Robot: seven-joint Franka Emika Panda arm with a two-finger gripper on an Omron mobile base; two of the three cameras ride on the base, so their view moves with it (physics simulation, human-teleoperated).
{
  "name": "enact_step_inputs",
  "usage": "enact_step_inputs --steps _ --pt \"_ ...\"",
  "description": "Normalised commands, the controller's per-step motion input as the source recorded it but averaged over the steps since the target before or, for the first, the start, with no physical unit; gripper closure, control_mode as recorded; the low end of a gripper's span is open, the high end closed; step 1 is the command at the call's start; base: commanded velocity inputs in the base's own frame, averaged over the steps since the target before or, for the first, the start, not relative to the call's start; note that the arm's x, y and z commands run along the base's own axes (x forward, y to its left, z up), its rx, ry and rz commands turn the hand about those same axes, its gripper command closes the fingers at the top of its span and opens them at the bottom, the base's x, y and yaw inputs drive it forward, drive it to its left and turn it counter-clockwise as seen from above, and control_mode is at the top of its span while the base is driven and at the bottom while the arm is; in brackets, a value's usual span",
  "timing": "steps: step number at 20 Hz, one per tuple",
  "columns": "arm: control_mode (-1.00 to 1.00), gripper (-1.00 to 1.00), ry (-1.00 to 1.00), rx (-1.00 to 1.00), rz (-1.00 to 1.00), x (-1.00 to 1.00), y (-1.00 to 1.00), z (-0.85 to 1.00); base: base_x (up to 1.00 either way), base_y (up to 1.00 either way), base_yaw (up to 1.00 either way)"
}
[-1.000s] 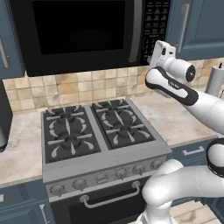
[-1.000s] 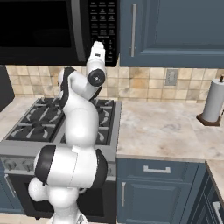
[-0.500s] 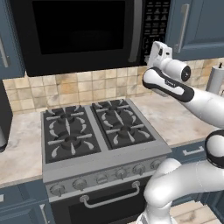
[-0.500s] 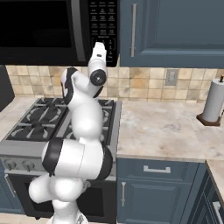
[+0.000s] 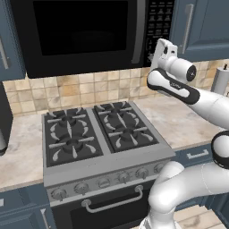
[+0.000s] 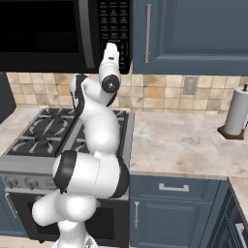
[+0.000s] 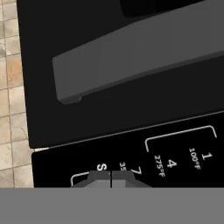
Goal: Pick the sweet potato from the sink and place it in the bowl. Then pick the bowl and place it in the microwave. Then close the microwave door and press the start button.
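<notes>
In my hand view my two fingertips (image 7: 101, 179) sit pressed together at the bottom, their lower parts cut off. They cover the keypad (image 7: 131, 162) button beneath them, so beside them I read only an "S", a "7" and part of "35". The microwave door handle (image 7: 140, 57) runs off the right edge. From the left base view my own hand (image 5: 162, 50) hides the lower keypad (image 5: 160, 20), and the key labels there are too small to read. The paper towel roll (image 5: 221, 80) is clipped by the right edge.

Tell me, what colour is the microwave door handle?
Grey. The handle shows best in the hand view, against the black door.
</notes>
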Motion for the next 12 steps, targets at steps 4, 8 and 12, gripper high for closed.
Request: enact_step_inputs --steps 4,8,12 --pt "-1.00 1.00 0.00 0.00 0.00 0.22 0.00 -0.03 0.00 0.00 0.00" --pt "-1.00 1.00 0.00 0.00 0.00 0.26 0.00 -0.19 0.00 0.00 0.00" --pt "-1.00 1.00 0.00 0.00 0.00 0.10 0.00 -0.20 0.00 0.00 0.00"
